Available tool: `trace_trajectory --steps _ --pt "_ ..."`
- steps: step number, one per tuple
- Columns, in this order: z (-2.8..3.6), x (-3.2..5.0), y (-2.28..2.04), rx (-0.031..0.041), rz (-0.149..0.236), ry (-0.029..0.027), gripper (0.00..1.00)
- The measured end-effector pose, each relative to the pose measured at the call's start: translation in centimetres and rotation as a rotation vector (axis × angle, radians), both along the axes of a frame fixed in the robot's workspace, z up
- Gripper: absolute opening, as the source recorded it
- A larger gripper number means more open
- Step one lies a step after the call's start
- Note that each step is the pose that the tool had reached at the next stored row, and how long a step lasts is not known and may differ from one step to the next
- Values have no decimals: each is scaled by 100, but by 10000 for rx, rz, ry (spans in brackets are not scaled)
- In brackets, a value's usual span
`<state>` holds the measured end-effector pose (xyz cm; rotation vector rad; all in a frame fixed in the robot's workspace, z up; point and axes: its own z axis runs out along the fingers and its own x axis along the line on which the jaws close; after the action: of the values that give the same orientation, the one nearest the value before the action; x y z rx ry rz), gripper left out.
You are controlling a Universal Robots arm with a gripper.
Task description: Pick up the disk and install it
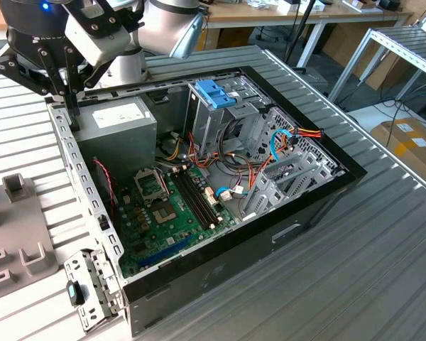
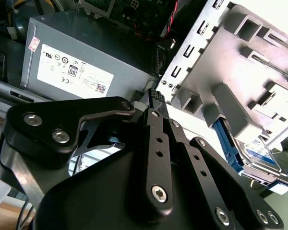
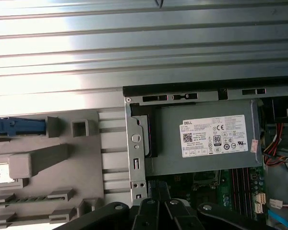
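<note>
I judge this the approach, with the pick-up not yet done. My tool (image 2: 156, 97) hangs pinched closed and empty above the computer case's (image 1: 270, 245) corner. The disk (image 2: 259, 152) lies outside the case, in the grey holder (image 2: 240, 57) beside it. Gripping it calls for parted fingers.

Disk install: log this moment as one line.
stage: pre-grasp | end effector: over computer case edge by power supply | disk: in grey fixture beside case, not held

Ribbed bare-metal table (image 1: 383, 234), matt black gripper (image 2: 156, 96), blue plastic-framed disk (image 2: 260, 152), dull grey metal power supply (image 3: 173, 143)
</note>
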<state>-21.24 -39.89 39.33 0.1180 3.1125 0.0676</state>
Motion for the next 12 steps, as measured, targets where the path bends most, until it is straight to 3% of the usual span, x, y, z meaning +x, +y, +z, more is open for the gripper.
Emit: trace_trajectory --steps 12 --pt "0 -55 0 0 0 0 11"
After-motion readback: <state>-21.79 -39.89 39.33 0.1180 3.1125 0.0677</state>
